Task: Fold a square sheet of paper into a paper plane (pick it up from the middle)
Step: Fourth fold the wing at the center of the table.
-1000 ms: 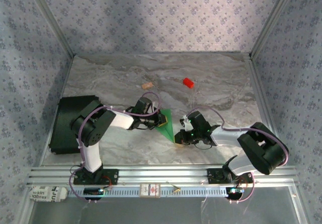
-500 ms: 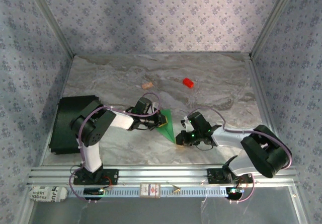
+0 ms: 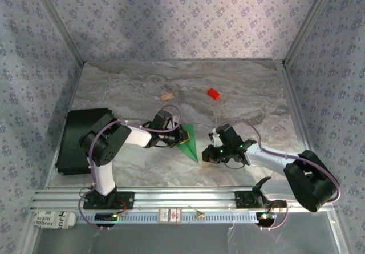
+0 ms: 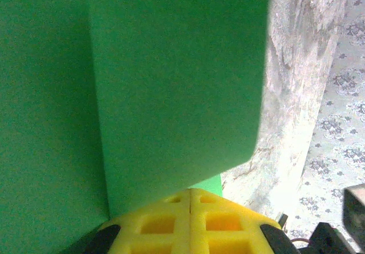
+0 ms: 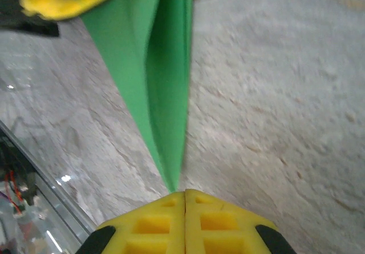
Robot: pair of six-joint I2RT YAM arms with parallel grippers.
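The green paper, folded into a narrow pointed paper plane [image 3: 190, 144], lies on the marble table [image 3: 131, 88]. My left gripper [image 3: 183, 135] is shut, its yellow tips resting on the plane's wide end. In the left wrist view the green paper [image 4: 171, 83] spreads out from under both tips of the left gripper [image 4: 190, 192], not out of the seam. My right gripper [image 3: 209, 154] is shut just right of the pointed tip. In the right wrist view the plane [image 5: 165, 94] tapers to a point just ahead of the right gripper [image 5: 185, 193], slightly left of its seam.
A small red block [image 3: 213, 93] and a tan cork-like piece [image 3: 167, 97] lie farther back on the table. A black box [image 3: 77, 140] sits at the left edge. Metal rails frame the table's sides and near edge.
My right gripper has slid to the right, off the plane's pointed tip, and its arm has swung outward. The left gripper and the paper have stayed put.
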